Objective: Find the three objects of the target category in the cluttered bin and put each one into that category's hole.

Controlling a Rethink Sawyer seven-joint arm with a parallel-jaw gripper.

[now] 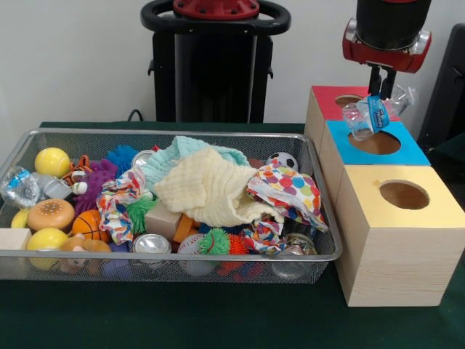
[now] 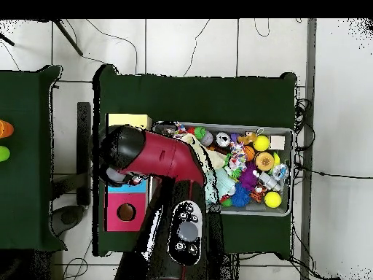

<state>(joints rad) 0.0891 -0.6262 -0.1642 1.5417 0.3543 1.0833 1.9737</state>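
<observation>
The bin (image 1: 320,195) is packed full, and big cloths (image 1: 207,185) cover its middle. Three boxes (image 1: 396,240) stand close together along the table's (image 1: 218,320) right edge. The table's front edge is bare, with room to pass.

Robot lab: green-clothed table (image 1: 218,320), pedestal (image 1: 214,65), floor cables (image 2: 320,131).
</observation>
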